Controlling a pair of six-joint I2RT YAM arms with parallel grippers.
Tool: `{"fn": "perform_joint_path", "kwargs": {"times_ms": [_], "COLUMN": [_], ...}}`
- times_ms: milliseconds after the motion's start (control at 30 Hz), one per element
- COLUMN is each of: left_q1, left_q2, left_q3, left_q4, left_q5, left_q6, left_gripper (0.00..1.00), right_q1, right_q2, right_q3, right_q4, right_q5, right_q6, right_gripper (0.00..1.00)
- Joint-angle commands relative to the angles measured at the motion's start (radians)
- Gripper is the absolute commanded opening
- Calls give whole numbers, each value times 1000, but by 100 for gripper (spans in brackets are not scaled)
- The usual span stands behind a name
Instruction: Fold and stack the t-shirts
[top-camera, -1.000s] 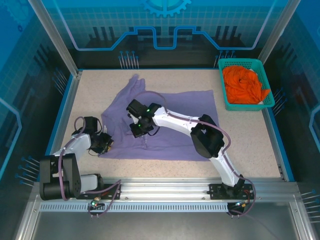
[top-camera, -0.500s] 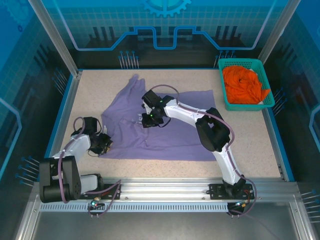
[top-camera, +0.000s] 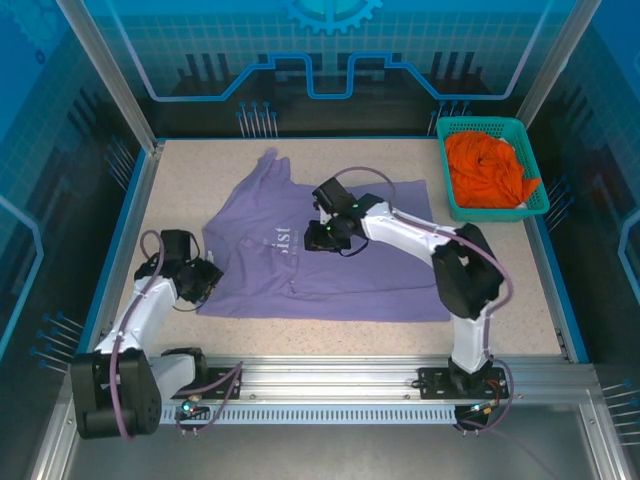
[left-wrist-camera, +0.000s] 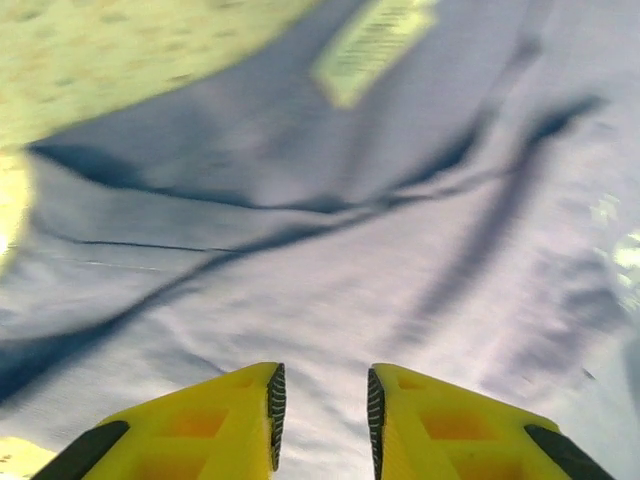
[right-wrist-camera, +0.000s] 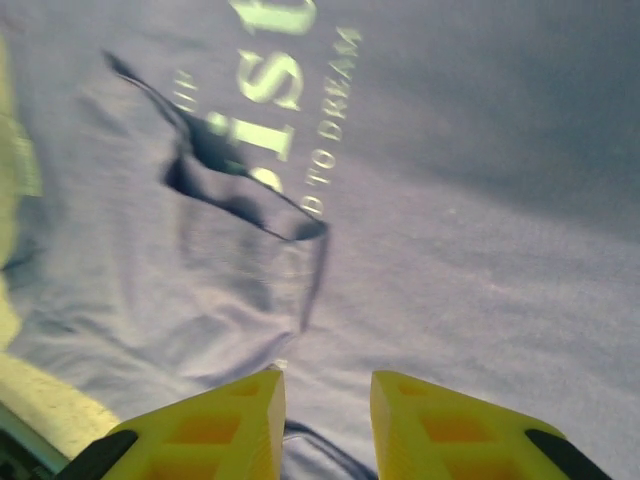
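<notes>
The purple t-shirt (top-camera: 330, 270) folds over, hiding part of its lettering (top-camera: 283, 237).

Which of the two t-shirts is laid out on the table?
The purple t-shirt with white lettering: it lies spread out on the table. The orange t-shirt is bunched up in the teal basket at the far right corner.

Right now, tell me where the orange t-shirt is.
In the top view, the orange t-shirt lies bunched inside the teal basket at the far right corner of the table, apart from the purple t-shirt.
</notes>
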Motion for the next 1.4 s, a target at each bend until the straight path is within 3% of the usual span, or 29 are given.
{"fn": "perform_joint_path", "kwargs": {"times_ms": [0, 167, 400, 600, 967, 1367], "left_q1": [-126, -261, -341, -370, -384, -468], "left_q2": [-15, 81, 187, 209, 15, -107], "left_q3": [104, 154, 74, -22, -135, -102], "left_q4": [-34, -35, -29, -55, -167, -278], "left_q5": [-8, -44, -111, -192, -250, -253], "left_q6": [45, 20, -35, -66, -72, -158], "left_gripper": [32, 31, 30, 29, 29, 28], "right_q1": [-6, -34, -34, -33, -20, 122], "right_q2": [-120, -259, -405, -491, -511, -669], "right_q3": [-110, -320, -628, -791, -899, -947], "right_q4": [55, 69, 125, 157, 89, -25], "right_q5": [65, 114, 115, 135, 154, 221], "right_q6": [34, 93, 177, 232, 301, 425], "right_gripper": [30, 33, 38, 39, 45, 48]}}
